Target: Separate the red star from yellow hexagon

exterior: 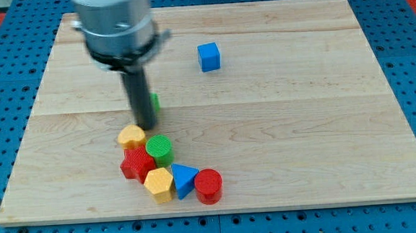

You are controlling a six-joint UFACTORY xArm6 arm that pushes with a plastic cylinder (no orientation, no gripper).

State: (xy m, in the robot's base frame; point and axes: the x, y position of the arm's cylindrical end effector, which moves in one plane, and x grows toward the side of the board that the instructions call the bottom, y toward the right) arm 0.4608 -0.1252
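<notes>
The red star (136,164) lies low on the board, left of centre. The yellow hexagon (158,184) touches its lower right side. My tip (146,127) is at the end of the dark rod, just above the cluster, right beside the top of a yellow heart-shaped block (130,136). The tip is a short way above the red star and apart from it.
A green cylinder (159,148) sits right of the star. A blue triangle (183,179) and a red cylinder (208,186) lie right of the hexagon. A green block (154,102) is mostly hidden behind the rod. A blue cube (209,56) sits near the view's top. The wooden board (302,125) ends just below the cluster.
</notes>
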